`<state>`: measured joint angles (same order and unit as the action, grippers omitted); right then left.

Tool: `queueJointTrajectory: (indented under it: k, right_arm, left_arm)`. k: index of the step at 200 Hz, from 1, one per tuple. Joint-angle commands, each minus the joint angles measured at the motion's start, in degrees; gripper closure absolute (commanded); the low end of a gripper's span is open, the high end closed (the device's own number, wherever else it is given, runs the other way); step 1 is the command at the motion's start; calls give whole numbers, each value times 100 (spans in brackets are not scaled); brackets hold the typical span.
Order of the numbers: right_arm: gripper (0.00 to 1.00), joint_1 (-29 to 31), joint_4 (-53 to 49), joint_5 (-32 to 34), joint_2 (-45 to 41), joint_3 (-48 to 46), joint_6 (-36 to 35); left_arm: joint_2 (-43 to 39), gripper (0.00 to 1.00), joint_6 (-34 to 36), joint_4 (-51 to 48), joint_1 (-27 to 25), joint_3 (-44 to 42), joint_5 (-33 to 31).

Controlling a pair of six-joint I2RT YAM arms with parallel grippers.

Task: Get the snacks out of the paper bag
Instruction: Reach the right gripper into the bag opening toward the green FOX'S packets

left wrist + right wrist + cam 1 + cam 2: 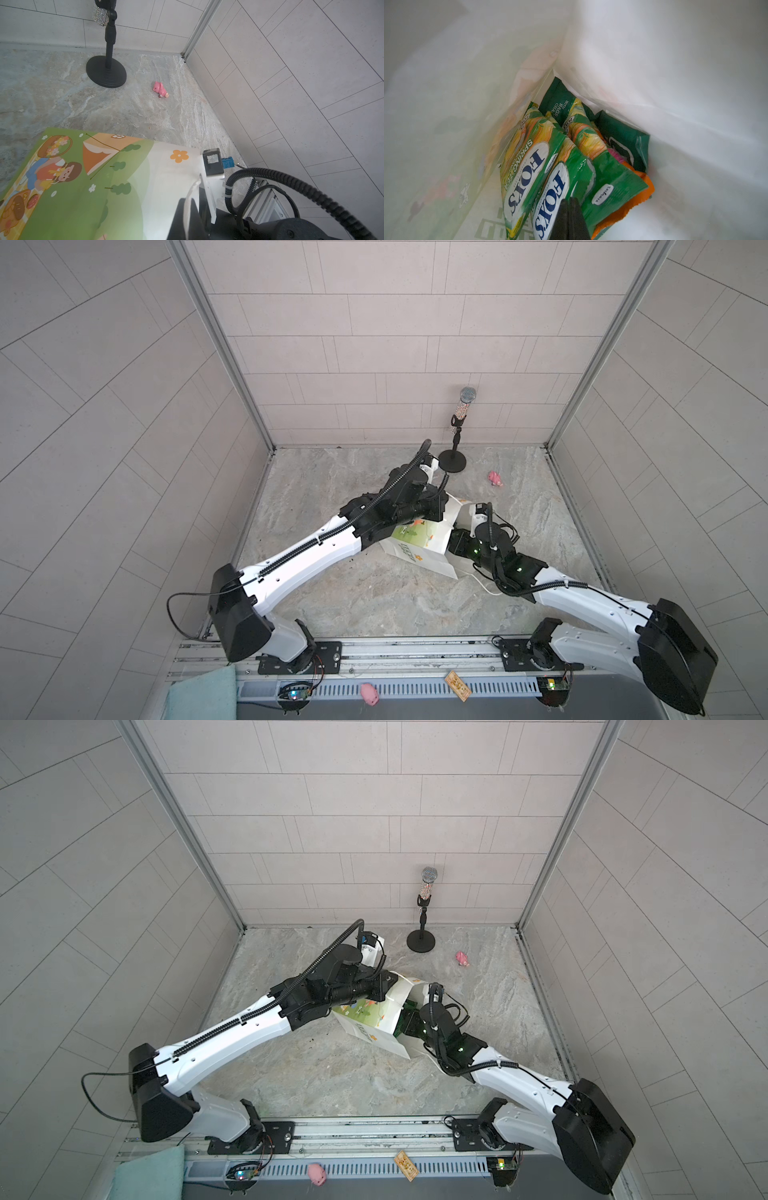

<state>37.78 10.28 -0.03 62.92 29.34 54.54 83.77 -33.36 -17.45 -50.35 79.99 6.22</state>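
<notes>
Paper bag (419, 545) lies tipped on the tabletop (374, 605), illustrated side up and mouth turned toward the right arm, as the first pick gets under way. The left gripper (196, 204), jaws clenched on the bag's rim, holds that mouth up. The right gripper (569, 202) is inside, jaws pressed shut with their tips against a yellow-green FOX'S packet (556, 187); whether foil is caught between them cannot be told. All the snacks (585, 141) sit within: two other yellow-green packets (525, 166), an orange packet (640, 197) underneath and the dark green crisp packet (627, 141) at the far end. None is out yet, so the task looks barely begun. The next move, on this showing, is a straight pull back along the bag's length if the packet comes along, otherwise a fresh grasp. Paper walls crowd the right wrist on every side, and a loose cord handle (488, 589) lies under the right arm, a likely snag. Bare tabletop in front of the bag offers room to set packets down. The microphone stand (453, 462) and pink toy (494, 480) stand well apart beyond.
</notes>
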Motion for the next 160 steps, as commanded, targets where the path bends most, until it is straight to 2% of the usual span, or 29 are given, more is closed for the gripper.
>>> queueJointTrajectory:
  k: [1, 46, 160]
  right_arm:
    - [85, -137, -82, 10, -22, -91, 68]
    - [73, -203, 244, -352, 311, 79, 148]
    - [72, -217, 950, -786, 1002, 296, 417]
  left_arm:
    - [-212, 100, 117, -39, -2, -51, -76]
    - [-211, 100, 137, -29, -2, -31, 26]
    - [-191, 100, 137, 7, -7, -27, 167]
